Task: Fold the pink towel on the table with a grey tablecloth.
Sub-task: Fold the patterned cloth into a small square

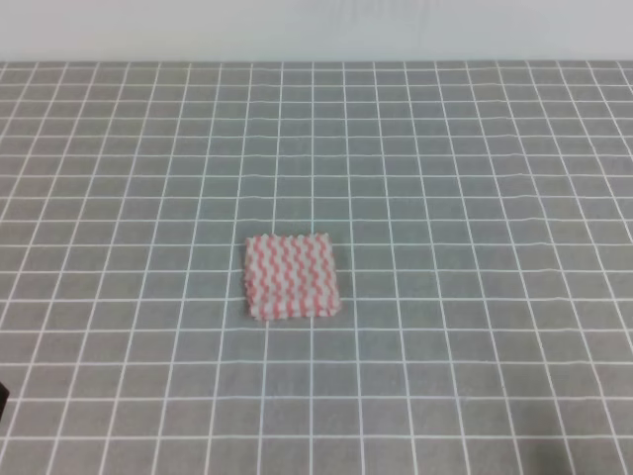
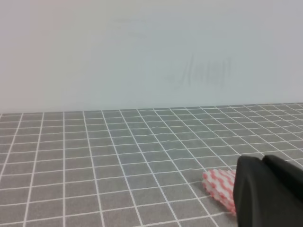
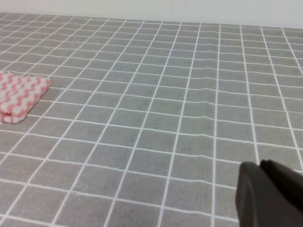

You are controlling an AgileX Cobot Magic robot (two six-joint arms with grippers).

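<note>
The pink towel (image 1: 292, 276) lies flat near the middle of the table with a grey tablecloth (image 1: 475, 178), as a small squarish pad about two grid cells wide, its edges thick and layered. In the left wrist view the towel (image 2: 218, 185) lies just beyond my left gripper (image 2: 263, 161), whose black fingers are together and empty and hide part of it. In the right wrist view the towel (image 3: 21, 94) is far left, well away from my right gripper (image 3: 261, 165), which is also shut and empty. Neither gripper touches the towel.
A plain pale wall (image 1: 316, 30) runs along the table's far edge. A small dark part (image 1: 2, 398) shows at the exterior view's lower left edge. The gridded cloth has slight wrinkles right of centre (image 3: 208, 75).
</note>
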